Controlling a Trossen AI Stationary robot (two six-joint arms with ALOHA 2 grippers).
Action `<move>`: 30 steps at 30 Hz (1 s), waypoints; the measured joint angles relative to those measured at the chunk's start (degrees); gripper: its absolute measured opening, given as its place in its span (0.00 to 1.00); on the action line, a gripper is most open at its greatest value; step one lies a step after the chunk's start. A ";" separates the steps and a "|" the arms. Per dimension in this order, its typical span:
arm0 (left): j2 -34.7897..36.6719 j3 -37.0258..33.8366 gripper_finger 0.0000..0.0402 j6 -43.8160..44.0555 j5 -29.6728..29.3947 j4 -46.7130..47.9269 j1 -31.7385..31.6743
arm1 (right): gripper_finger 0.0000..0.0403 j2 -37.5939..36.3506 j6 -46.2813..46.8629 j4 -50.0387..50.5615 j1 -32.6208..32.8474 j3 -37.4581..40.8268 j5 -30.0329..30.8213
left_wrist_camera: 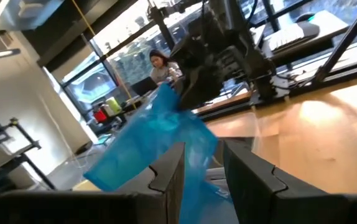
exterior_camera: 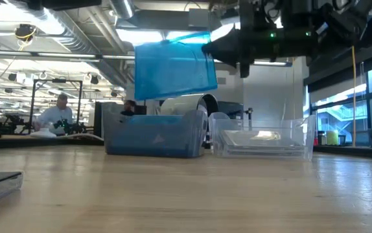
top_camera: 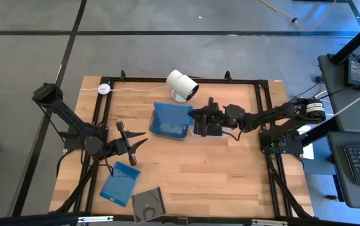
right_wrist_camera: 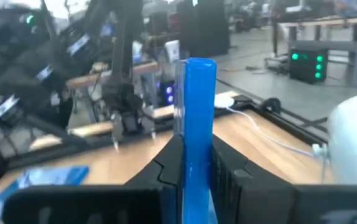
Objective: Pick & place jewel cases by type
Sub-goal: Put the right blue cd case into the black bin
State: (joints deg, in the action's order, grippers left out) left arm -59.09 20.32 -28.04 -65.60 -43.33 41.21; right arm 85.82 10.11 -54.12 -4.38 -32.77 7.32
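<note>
Blue jewel case (exterior_camera: 173, 65) — clamped edge-on in right gripper (top_camera: 195, 117), above blue tub (top_camera: 170, 121). Left gripper (top_camera: 139, 139) idle, fingers apart. Risk: thin edge grip — case may tilt, catching the tub wall.

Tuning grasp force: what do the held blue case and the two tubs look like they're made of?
Blue case in the right gripper: thin translucent plastic, apparently rigid, light passing through. Blue tub: frosted translucent plastic. Clear tub: glossy transparent plastic, contents visible through its walls.
</note>
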 joint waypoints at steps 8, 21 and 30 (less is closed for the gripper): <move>0.00 0.00 0.27 4.77 4.15 0.22 0.28 | 0.14 6.50 3.49 -5.18 0.06 -0.25 3.95; -0.02 0.00 0.27 10.22 8.78 4.18 0.26 | 0.17 18.12 6.34 -7.44 0.09 -6.06 3.58; -0.04 0.02 0.27 15.89 8.89 10.21 0.26 | 0.24 18.10 4.77 -1.58 0.04 -6.06 3.23</move>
State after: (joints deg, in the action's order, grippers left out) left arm -59.13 20.34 -12.15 -56.71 -33.12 41.47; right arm 103.92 14.88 -55.69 -4.34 -38.83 10.55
